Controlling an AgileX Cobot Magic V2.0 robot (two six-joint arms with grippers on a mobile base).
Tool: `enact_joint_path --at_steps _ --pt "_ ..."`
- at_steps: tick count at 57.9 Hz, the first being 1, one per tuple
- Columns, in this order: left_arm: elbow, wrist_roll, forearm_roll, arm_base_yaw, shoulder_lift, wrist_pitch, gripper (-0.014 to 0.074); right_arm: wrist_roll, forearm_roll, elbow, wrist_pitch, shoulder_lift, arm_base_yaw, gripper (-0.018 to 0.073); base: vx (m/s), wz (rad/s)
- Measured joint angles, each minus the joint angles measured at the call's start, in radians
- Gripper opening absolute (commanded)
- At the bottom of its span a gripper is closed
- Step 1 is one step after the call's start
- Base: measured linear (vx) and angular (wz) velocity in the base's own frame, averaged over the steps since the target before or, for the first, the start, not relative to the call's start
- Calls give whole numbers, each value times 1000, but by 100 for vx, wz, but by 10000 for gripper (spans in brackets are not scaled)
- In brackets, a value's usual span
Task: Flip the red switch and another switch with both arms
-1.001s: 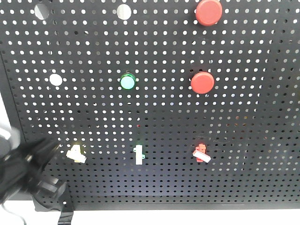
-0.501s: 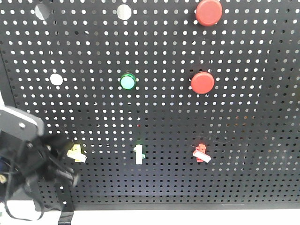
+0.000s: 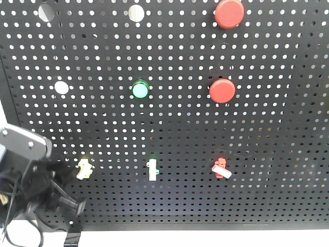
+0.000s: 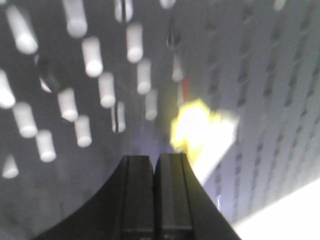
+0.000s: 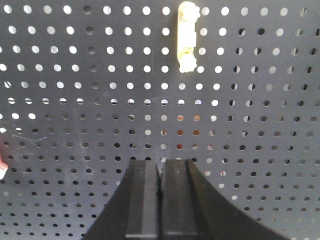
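The red switch [image 3: 221,168], a tiny white lever on a glowing red base, sits low on the right of the black pegboard [image 3: 257,128]. The other switch [image 3: 83,169], white lever on a faint yellow base, sits low on the left. My left arm [image 3: 36,190], with its light grey block [image 3: 23,141], is just below-left of it. In the left wrist view my left gripper [image 4: 155,159] is shut and empty, the blurred yellow switch [image 4: 200,130] close above-right of its tips. My right gripper [image 5: 161,163] is shut and empty, facing the board; a yellow toggle [image 5: 187,37] stands well above it.
Two big round red push buttons [image 3: 229,14] [image 3: 222,90], a green round button [image 3: 139,90] and a white toggle with a green base [image 3: 152,170] are also on the board. A sliver of red [image 5: 1,170] shows at the right wrist view's left edge.
My left arm sank slightly at the lower left. The yellow switch's lever went from slanting down-right to slanting down-left.
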Motion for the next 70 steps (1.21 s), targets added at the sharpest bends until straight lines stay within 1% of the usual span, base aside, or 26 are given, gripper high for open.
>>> enact_joint_path --at_steps 5,11,16,19,26,30,35,43,54,63,70 --pt "0 0 -17 0 -9 25 3 0 0 0 0 0 0 -6 0 0" --pt "3 0 -25 -22 -37 57 3 0 -23 0 -5 0 16 -6 0 0" --pt "3 1 -27 -36 -81 61 3 0 -53 0 -28 0 66 -6 0 0" --pt "3 1 -32 -43 -112 61 3 0 -64 0 -45 10 110 -6 0 0" --pt "3 1 -47 -52 -171 61 3 0 -68 0 -59 60 201 -6 0 0" --pt "3 1 -50 -55 -193 61 3 0 -60 0 -91 115 252 -6 0 0" --pt "3 1 -50 -55 -220 61 3 0 -43 -2 -155 188 296 -6 0 0" --pt "3 1 -50 -56 -245 63 3 0 -22 -56 -210 322 351 -6 0 0" --pt "3 1 -50 -56 -246 67 3 0 -17 -182 -266 483 391 -6 0 0" --pt "3 1 -51 -56 -246 67 3 0 -12 -257 -281 569 394 -6 0 0" --pt "3 1 -51 -56 -246 67 3 1 -12 -274 -284 590 395 -6 0 0"
